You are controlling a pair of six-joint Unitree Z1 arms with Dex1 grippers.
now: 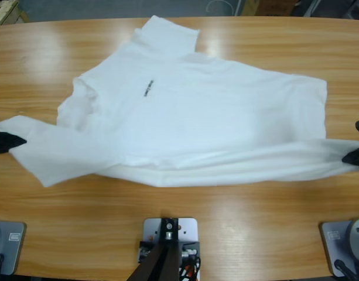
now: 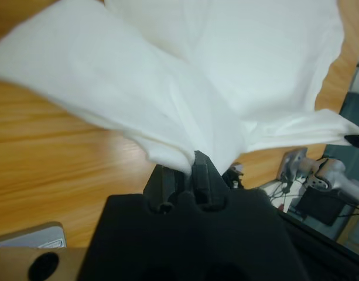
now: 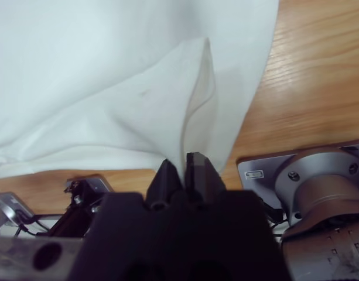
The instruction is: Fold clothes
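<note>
Wooden table [image 1: 238,225] under pinched T-shirt [image 1: 214,117]

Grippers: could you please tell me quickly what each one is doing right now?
Left gripper: shut on the T-shirt.
Right gripper: shut on the T-shirt.

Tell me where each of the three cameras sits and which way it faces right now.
High view: fixed above the table, looking down on the T-shirt; only jaw tips show, left gripper and right gripper, at the side edges.
Left wrist view: on the left wrist, along its jaws, shut on a bunched shirt edge.
Right wrist view: on the right wrist, along its jaws, shut on another shirt edge.
All three views share the shirt and the table.
</note>
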